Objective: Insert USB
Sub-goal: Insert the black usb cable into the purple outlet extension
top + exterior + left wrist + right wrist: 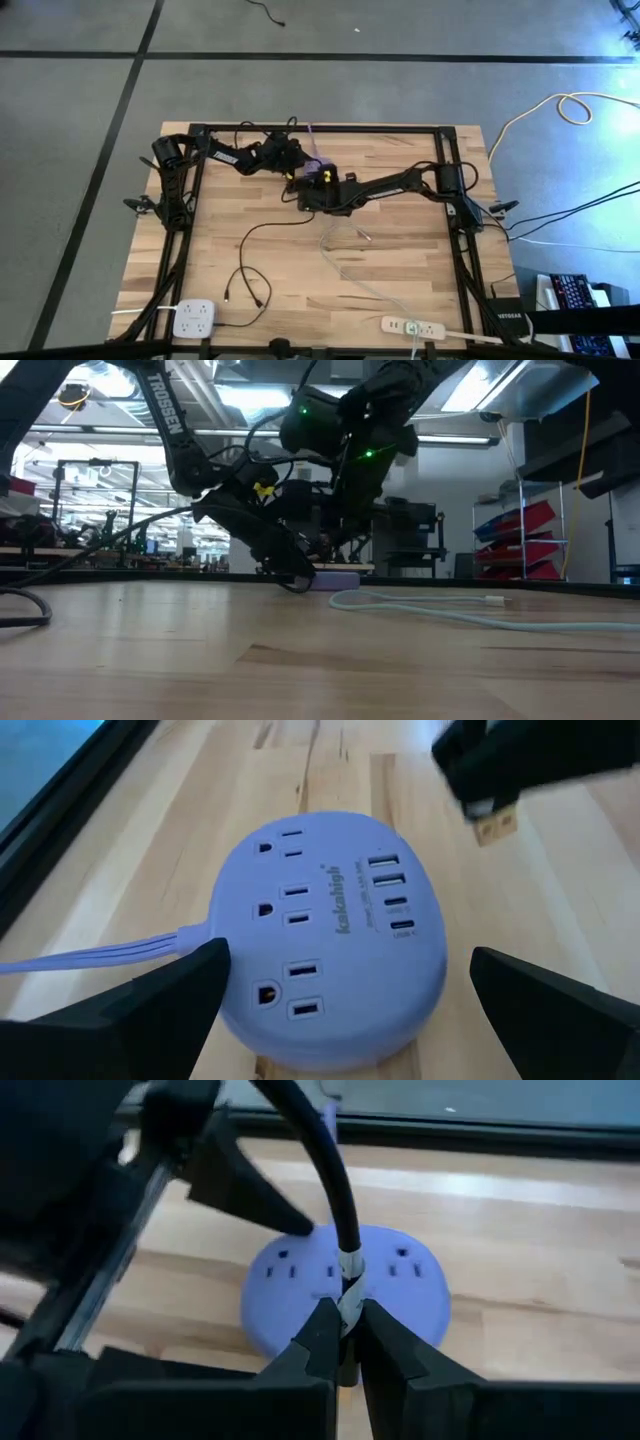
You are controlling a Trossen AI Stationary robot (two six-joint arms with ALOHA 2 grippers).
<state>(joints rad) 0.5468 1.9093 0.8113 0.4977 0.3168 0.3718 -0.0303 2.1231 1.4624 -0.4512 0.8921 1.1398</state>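
Now: wooden table (400, 260), both arms meeting near its far middle. Lavender power strip (330, 925) lies flat on the table w/ outlets & USB ports up. Left gripper (340, 995) spread fully wide, straddling the strip, holding nothing. Right gripper (345, 1330) pinched tight on black USB cable (320, 1170), plug (495, 820) hovering just beside the strip's USB ports, not in.

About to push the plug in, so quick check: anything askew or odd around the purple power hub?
Nothing damaged or spilled. The USB plug, pinched by the right gripper, hangs beside the hub, off from its USB ports, so it isn't lined up yet. The left gripper stands open astride the hub.
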